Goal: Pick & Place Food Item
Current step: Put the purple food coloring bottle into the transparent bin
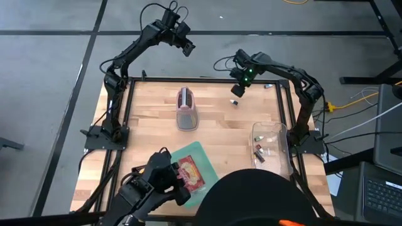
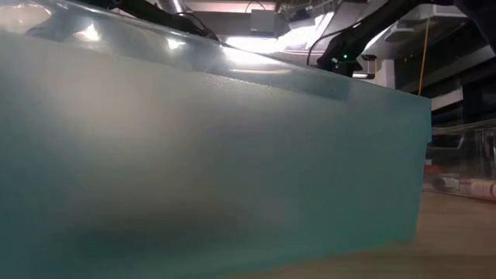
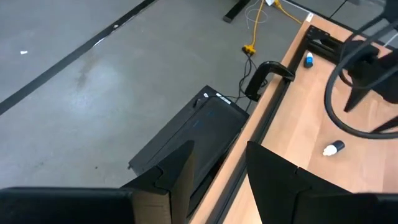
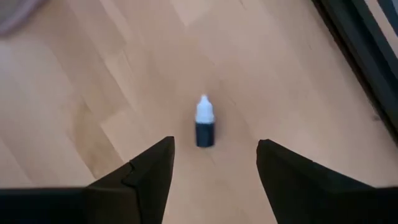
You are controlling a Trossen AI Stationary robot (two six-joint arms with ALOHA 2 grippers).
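Above the small bottle [image 4: 204, 126] I held the right tool [image 4: 214, 168] with fingers apart; a skewed descent risked toppling it.

Small bottle [image 4: 204, 124] on the table [image 1: 151, 110], right of the toaster [image 1: 186, 108].

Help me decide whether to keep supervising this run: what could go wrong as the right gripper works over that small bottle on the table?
1. The small bottle lies on its side below the open fingers of the right gripper; a slightly off closing could roll or flick it away.
2. It sits near the table's far edge frame, so a knock might send it off.
3. The clear bin already holds items; a careless drop could bounce out.
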